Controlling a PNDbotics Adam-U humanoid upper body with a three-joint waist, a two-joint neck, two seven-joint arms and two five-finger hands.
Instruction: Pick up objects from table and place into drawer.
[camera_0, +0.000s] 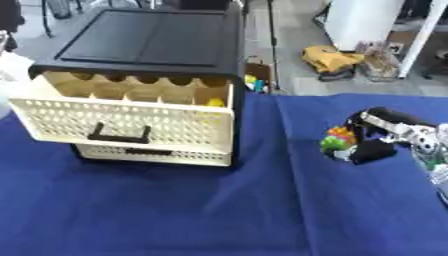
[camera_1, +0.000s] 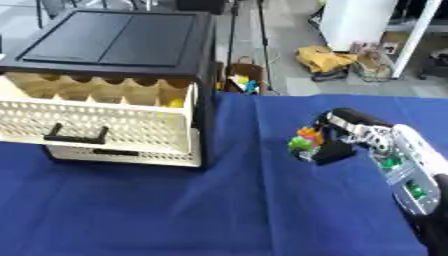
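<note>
Right eye view shows the right hand (camera_1: 346, 137) curled over a small orange-and-green object (camera_1: 304, 139) held above the blue table (camera_1: 219, 210), well to the right of the drawer (camera_1: 96, 122) — the top one, pulled open, with something yellow (camera_1: 176, 103) already in its far right corner. To do the pick well, I'd judge the fingers should close fully under the object, then travel left above the drawer's front wall. Whether it is firmly pinched — hard to tell; its shape is unclear. The left hand is not visible.
</note>
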